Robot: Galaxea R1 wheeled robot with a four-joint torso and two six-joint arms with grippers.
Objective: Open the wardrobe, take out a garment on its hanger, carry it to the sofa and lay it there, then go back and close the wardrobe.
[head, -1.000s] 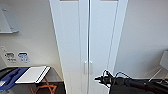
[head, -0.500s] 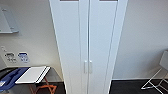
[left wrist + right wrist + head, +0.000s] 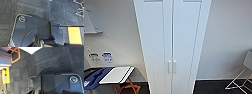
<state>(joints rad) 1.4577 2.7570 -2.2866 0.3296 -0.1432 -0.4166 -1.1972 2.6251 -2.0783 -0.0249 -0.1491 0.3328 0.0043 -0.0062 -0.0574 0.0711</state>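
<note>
Tall white wardrobe point(image 3: 172, 45) straight ahead against the wall, both doors closed, two small handles point(image 3: 171, 66) at the centre seam, side table point(image 3: 116, 75) left, fingers' state impossible to tell

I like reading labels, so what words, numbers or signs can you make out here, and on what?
No text can be read.
Two small signs on the wall left of the wardrobe: printed in blue and dark, too blurred to read.
Wardrobe doors: no lettering seen.
</note>
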